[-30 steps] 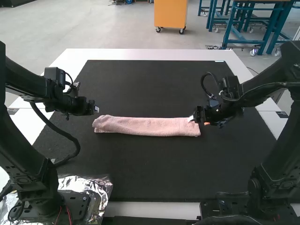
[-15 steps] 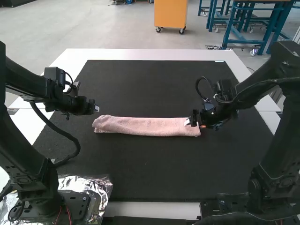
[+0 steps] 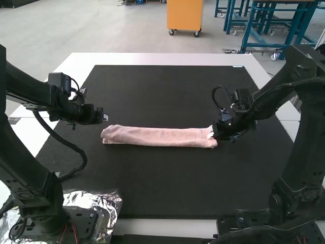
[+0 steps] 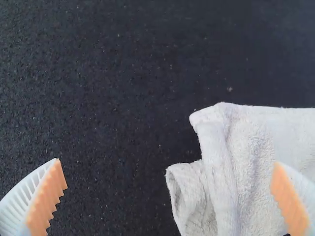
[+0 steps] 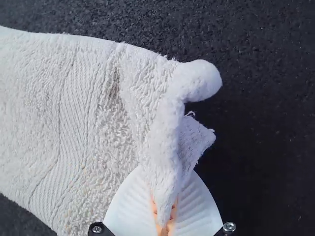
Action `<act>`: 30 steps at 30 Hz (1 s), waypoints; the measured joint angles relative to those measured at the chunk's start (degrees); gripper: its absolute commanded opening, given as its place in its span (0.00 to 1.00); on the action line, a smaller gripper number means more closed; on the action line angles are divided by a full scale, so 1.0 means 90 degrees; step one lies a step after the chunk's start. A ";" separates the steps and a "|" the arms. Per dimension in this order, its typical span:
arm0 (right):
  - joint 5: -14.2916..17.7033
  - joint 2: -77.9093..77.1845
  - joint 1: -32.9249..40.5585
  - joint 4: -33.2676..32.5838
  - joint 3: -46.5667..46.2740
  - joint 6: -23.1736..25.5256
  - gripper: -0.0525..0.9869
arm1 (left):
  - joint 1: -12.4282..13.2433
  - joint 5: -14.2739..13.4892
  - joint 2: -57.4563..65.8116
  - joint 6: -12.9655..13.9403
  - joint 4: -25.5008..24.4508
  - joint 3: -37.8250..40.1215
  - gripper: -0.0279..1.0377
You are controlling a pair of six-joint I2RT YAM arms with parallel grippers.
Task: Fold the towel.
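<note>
A white table (image 3: 162, 58) stands on pale grey floor (image 3: 111, 28).

Looked like a robotics lab or maybe a workshop tbh, couldn't tell which. Two black robot arms, the left arm (image 3: 25, 173) and the right arm (image 3: 304, 147), stood at a white table (image 3: 162, 58) with a big dark mat (image 3: 162, 193) on it. Thick black cable (image 3: 76, 150) looped off the left one, thin red wires (image 3: 75, 233) showed near its base, and crinkled foil (image 3: 112, 203) lay there too.
</note>
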 measured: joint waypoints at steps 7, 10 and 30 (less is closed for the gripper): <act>-0.0437 -0.0503 -0.0236 -0.0797 -0.0117 -0.0141 0.03 | 0.0000 0.0012 0.0000 -0.0036 0.0119 0.0000 0.94; -0.0522 -0.1037 -0.0454 -0.0823 -0.0146 -0.0126 0.03 | -0.0019 0.0007 0.0000 -0.0066 0.0245 0.0000 0.94; -0.0661 -0.0600 0.2030 0.0073 0.0699 0.1078 0.03 | 0.0104 -0.0308 0.0000 -0.0510 0.0811 0.0000 0.94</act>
